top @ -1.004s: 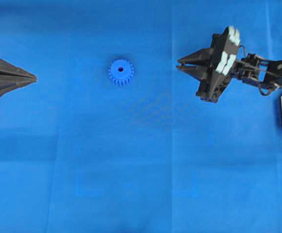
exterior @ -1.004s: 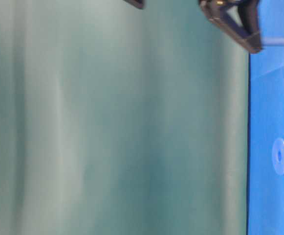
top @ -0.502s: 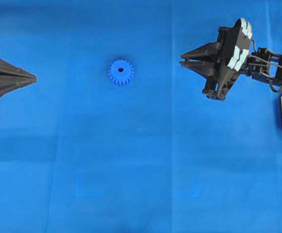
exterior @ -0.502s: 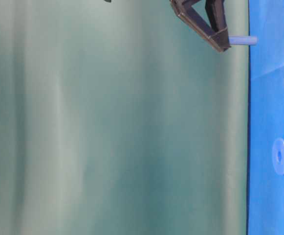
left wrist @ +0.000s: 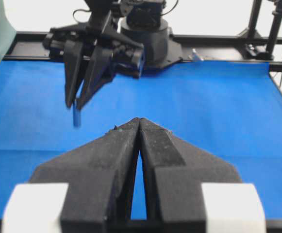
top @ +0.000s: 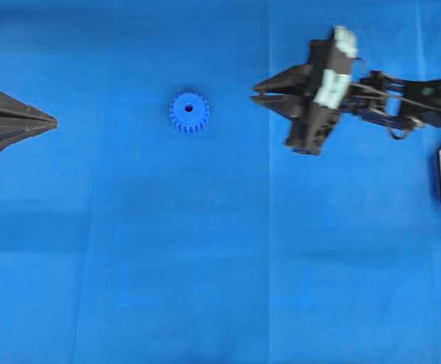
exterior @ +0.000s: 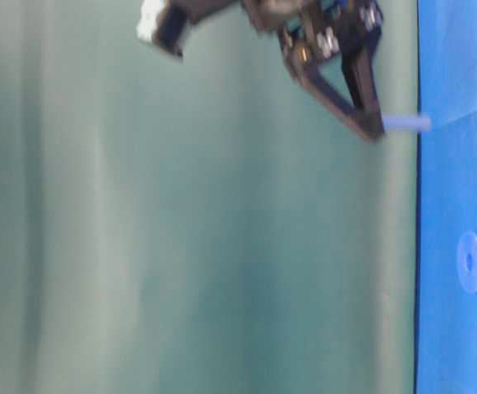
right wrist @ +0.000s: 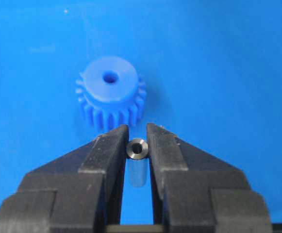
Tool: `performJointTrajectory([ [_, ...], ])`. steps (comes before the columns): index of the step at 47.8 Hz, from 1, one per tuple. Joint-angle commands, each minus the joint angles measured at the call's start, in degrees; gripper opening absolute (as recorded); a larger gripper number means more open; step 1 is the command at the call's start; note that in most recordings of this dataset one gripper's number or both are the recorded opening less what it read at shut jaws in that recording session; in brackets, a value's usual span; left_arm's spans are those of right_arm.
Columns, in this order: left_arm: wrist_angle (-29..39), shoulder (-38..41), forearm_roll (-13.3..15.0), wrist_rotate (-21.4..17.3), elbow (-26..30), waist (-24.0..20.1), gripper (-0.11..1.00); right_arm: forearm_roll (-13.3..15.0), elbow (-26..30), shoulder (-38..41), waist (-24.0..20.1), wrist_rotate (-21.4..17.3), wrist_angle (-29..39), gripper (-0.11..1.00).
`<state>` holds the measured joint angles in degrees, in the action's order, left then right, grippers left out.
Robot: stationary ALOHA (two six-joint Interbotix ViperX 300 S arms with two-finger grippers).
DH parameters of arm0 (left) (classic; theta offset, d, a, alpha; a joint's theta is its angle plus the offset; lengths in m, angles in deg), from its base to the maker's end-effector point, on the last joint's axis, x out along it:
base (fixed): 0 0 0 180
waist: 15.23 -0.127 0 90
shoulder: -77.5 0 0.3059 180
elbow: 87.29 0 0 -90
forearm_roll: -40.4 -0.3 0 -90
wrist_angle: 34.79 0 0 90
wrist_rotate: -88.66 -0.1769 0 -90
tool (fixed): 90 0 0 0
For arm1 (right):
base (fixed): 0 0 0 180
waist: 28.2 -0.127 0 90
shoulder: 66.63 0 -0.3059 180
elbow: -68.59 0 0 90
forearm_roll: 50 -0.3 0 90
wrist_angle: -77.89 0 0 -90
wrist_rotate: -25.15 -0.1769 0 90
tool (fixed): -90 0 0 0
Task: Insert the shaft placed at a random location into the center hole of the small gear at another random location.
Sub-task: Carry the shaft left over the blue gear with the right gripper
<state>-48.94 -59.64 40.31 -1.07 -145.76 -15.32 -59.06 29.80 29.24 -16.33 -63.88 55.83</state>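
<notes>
The right gripper [right wrist: 137,141] is clamped on the shaft [right wrist: 137,167], a short blue cylinder held upright between the jaws, above the blue mat [top: 205,265]. The gear [top: 189,113] lies flat on the mat, apart from the gripper, hole [right wrist: 110,76] facing up. The left gripper [left wrist: 140,124] is closed and empty at the mat's left edge.

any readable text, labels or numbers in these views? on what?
None: no readable text in any view.
Gear: plain blue, no marking.
Shaft: plain blue, nothing stamped that shows.
Right gripper, left gripper: black, unlabelled.
Pale pads on the right wrist: blurred, no print legible.
Blue mat: unprinted.
</notes>
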Motion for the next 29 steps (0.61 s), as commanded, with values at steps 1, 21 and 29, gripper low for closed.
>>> performJointTrajectory([
  [1, -0.26, 0.26, -0.09, 0.09, 0.53, 0.00, 0.00, 0.18, 4.83, 1.85, -0.18, 0.18, 1.32, 0.02],
  [21, -0.35, 0.18, -0.09, 0.18, 0.62, -0.09, 0.00, 1.49, 18.90, 10.55, -0.70, 0.26, 5.98, 0.02],
  [29, -0.35, 0.18, -0.09, 0.18, 0.62, -0.09, 0.00, 1.76, 21.62, 12.22, -0.79, 0.26, 6.24, 0.02],
])
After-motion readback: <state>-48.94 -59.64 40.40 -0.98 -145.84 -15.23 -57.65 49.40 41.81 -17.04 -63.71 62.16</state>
